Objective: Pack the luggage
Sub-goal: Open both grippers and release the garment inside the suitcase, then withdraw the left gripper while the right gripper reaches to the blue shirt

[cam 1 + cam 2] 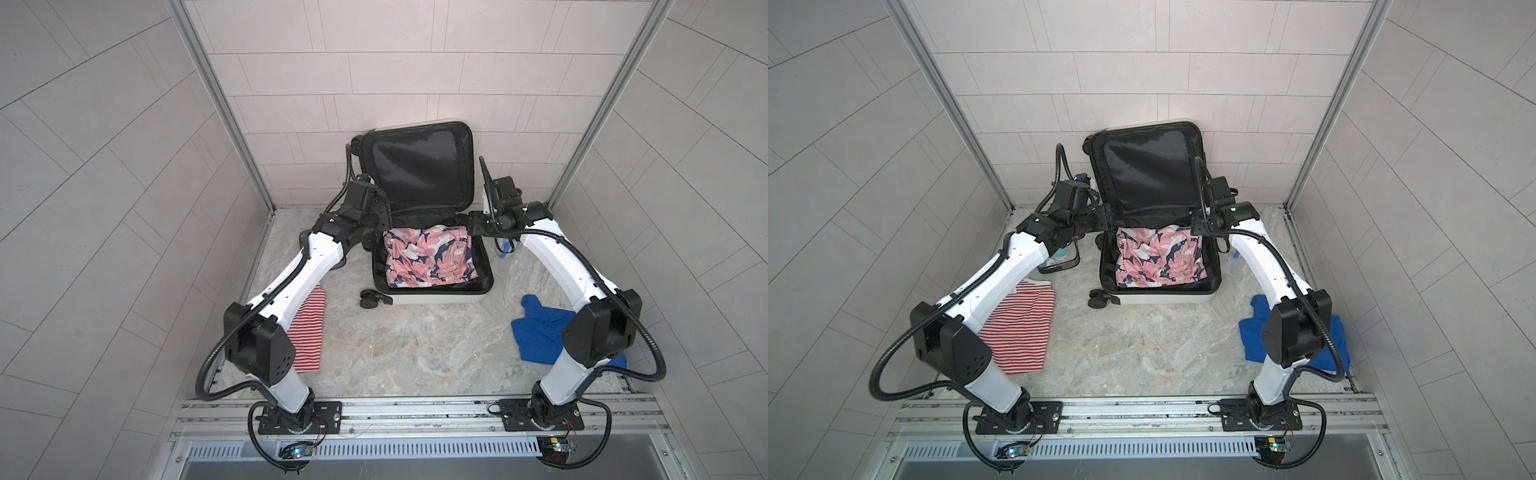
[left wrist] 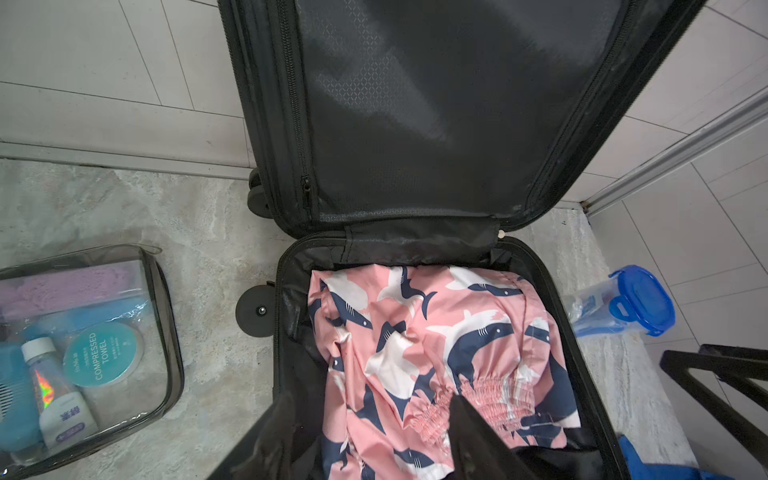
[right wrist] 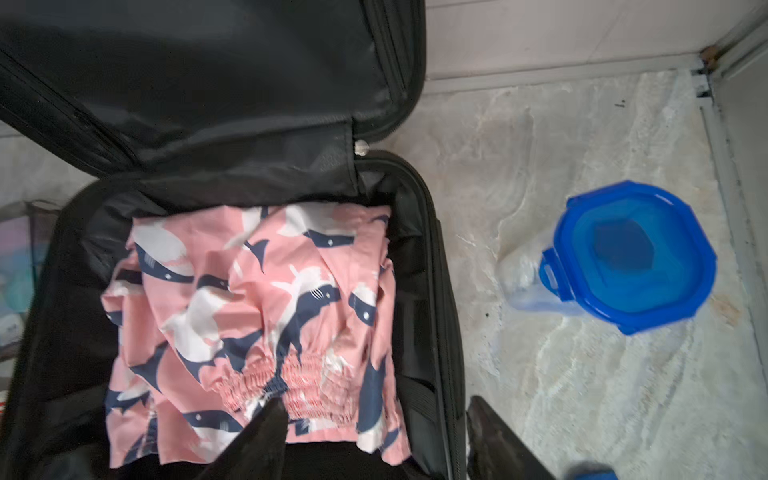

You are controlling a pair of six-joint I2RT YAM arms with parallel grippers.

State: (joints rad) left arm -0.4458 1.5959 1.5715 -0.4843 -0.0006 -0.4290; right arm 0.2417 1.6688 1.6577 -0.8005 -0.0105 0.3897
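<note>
Pink shark-print garment (image 1: 428, 257) lies in the base of the luggage (image 1: 436, 298), open between the arms, long axis running parallel to the back wall. Left gripper (image 2: 372, 401) and right gripper (image 3: 378, 403) hover over its hinge side, jaws apart, empty. Striped shirt (image 1: 1021, 328) lies nearer the left, blue cloth (image 1: 540, 328) nearer the right, on marble (image 1: 415, 353).

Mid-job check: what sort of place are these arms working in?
Probably a staged test cell, not a real room: tile-pattern wall panels, an aluminium corner post and a marble-look floor.
</note>
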